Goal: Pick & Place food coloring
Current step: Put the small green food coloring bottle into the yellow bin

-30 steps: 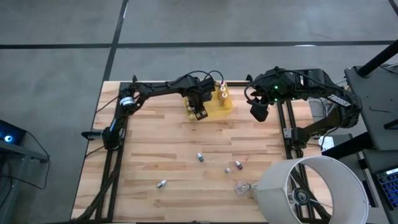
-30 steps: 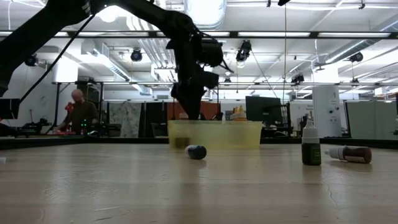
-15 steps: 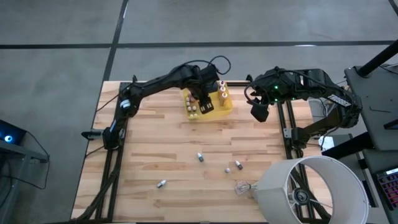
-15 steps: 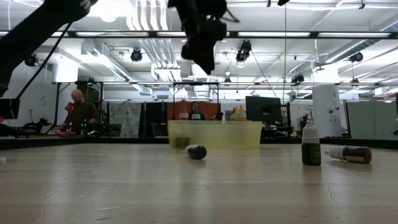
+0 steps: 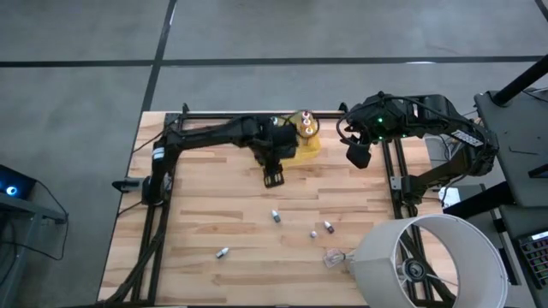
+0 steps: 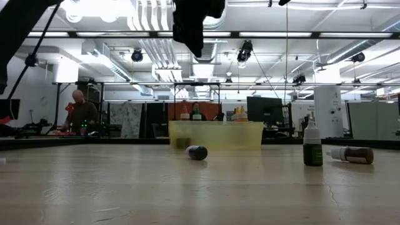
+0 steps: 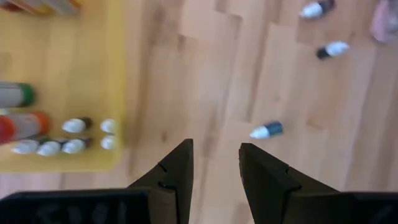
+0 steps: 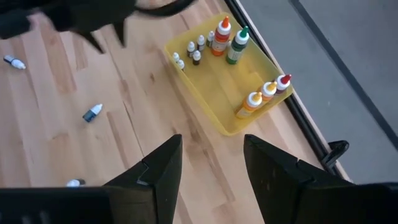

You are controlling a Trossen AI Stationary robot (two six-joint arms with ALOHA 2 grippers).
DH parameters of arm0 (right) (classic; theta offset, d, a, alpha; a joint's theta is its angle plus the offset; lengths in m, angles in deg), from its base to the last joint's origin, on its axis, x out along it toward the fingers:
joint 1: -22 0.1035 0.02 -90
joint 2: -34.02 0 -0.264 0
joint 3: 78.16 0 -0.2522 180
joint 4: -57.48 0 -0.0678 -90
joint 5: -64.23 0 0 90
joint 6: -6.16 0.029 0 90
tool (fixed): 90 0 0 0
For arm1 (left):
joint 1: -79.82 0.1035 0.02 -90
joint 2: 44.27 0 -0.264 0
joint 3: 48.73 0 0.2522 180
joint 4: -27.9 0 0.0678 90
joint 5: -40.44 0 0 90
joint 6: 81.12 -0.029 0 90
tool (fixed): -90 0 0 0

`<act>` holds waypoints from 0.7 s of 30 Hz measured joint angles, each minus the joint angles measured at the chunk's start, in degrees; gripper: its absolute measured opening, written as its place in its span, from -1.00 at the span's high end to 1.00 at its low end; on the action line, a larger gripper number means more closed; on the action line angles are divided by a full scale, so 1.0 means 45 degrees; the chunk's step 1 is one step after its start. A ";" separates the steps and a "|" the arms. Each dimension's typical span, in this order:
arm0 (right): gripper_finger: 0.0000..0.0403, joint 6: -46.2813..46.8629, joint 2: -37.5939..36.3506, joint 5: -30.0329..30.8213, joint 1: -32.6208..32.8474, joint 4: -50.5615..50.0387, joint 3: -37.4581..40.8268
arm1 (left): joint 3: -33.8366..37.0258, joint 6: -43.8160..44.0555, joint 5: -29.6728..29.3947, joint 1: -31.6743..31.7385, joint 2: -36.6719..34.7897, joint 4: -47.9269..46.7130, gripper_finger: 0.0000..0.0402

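Several tiny food coloring bottles lie loose on the wooden table: one (image 5: 276, 216) near the middle, two (image 5: 321, 229) to its right, one (image 5: 223, 252) nearer the front. More bottles (image 7: 68, 137) stand in the translucent yellow tray (image 5: 306, 141) at the far edge. My left gripper (image 5: 274, 178) hangs open and empty above the table just in front of the tray; its fingers (image 7: 180, 162) frame bare wood, with a loose bottle (image 7: 267, 130) ahead. My right gripper (image 5: 357, 156) waits open and high, right of the tray (image 8: 200, 93).
A clear crumpled plastic scrap (image 5: 332, 257) lies near the front right. A big white drum-shaped shade (image 5: 428, 261) overhangs the front right corner. In the low view one bottle (image 6: 312, 147) stands upright and two (image 6: 197, 152) (image 6: 350, 154) lie on their sides.
My left gripper has risen from inside the yellow tray and swung toward the table's near edge, now high above the wood in front of the tray. Its fingers keep the same gap and carry nothing. The bottles and tray have stayed where they were.
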 joint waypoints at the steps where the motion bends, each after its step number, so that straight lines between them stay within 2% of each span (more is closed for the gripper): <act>1: 0.18 -0.0117 0.0000 0.0005 0.0000 0.0000 0.0004 | 0.0173 0.0045 0.0005 -0.0183 -0.0119 0.0014 0.50; 13: 0.19 -0.0787 0.0000 0.0000 0.0000 -0.0070 0.0004 | 0.0704 0.1956 0.0006 -0.1891 -0.0325 -0.0126 0.50; 21: 0.19 -0.0792 0.0000 -0.0082 0.0000 -0.0092 0.0004 | 0.0762 0.2389 -0.0161 -0.2263 -0.0325 0.0027 0.50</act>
